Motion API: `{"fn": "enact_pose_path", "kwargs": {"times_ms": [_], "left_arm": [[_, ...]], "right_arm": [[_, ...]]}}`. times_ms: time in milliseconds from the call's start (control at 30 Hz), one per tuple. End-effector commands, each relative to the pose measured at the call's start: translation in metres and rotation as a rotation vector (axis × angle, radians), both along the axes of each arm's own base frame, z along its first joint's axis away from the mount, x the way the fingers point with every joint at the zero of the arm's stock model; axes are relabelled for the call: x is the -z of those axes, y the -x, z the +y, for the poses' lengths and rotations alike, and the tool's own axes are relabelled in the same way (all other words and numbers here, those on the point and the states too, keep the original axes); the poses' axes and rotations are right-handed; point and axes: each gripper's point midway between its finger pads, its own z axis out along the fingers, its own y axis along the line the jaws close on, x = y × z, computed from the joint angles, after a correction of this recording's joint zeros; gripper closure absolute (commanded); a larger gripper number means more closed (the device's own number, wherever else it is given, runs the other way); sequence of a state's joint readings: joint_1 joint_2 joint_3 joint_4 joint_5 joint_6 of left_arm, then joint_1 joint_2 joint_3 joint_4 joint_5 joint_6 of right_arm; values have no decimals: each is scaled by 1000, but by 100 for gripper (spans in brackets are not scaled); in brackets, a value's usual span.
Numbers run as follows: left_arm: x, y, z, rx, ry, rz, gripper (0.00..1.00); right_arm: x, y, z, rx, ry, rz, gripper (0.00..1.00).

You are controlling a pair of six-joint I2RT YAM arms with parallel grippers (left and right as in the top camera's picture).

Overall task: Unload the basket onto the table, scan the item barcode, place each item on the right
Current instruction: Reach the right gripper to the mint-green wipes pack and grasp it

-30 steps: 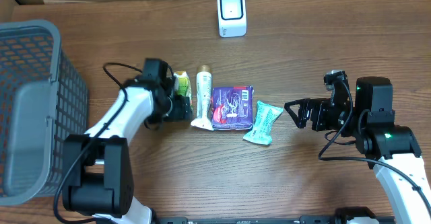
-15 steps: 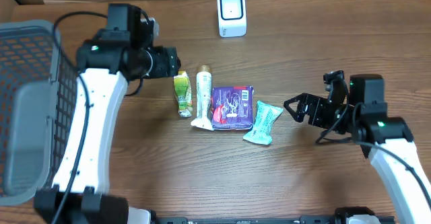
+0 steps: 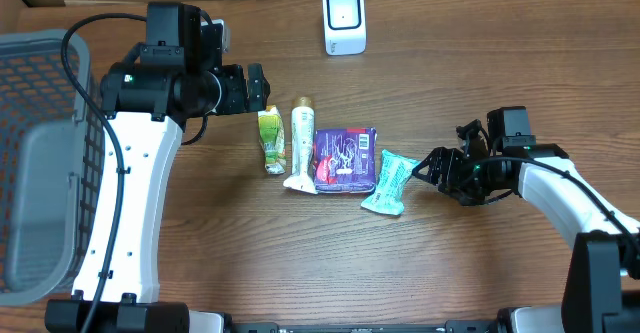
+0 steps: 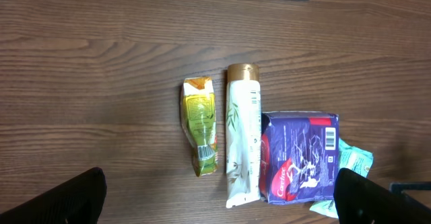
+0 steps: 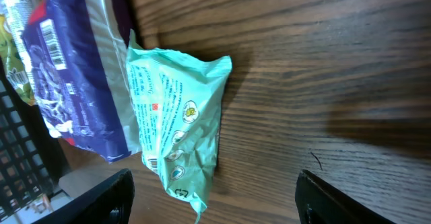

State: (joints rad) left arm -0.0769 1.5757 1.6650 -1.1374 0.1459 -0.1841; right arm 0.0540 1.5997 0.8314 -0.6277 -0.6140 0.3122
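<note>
- Four items lie in a row mid-table [image 3: 300, 263]; seen from overhead, left to right, they are a green pouch [image 3: 271, 140], a tube [image 3: 301, 143], a purple pack [image 3: 346, 159] and a mint packet [image 3: 386, 182].
- I take the packet as the item in play. It lies flat and crumpled at the right end of the row, with one long edge against the pack.
- My right gripper [image 3: 428, 171] sits low just beside the packet's right side, fingers spread apart and grasping nothing.
- On the right wrist camera the packet's near end reaches in between the two fingers [image 5: 101, 200]. I cannot tell whether either one touches it.
- My left gripper [image 3: 258, 88] hangs above the table, up and left of the pouch, fingers fully released and empty.
- Its wrist camera looks straight down on the pouch, tube and pack, with the fingertips [image 4: 74, 197] at the bottom corners.
- The pack shows a barcode on its top face, on the side near the packet.
- The scanner [image 3: 344, 20] stands at the far edge of the table, well apart from the row and from both grippers.
- A grey basket [image 3: 40, 153] sits at the left edge.
</note>
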Motion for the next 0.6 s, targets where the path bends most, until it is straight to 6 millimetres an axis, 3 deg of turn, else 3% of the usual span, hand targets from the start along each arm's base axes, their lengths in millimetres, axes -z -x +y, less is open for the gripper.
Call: {"fn": "enact_pose_path", "kwargs": {"times_ms": [0, 200, 567], "left_arm": [[1, -1, -3, 8, 7, 3, 0], [1, -1, -3, 8, 6, 3, 0], [1, -1, -3, 8, 6, 6, 1]], "right_arm": [[-7, -8, 12, -50, -29, -46, 23], [0, -13, 25, -96, -9, -89, 24], [3, -33, 19, -163, 75, -236, 37]]}}
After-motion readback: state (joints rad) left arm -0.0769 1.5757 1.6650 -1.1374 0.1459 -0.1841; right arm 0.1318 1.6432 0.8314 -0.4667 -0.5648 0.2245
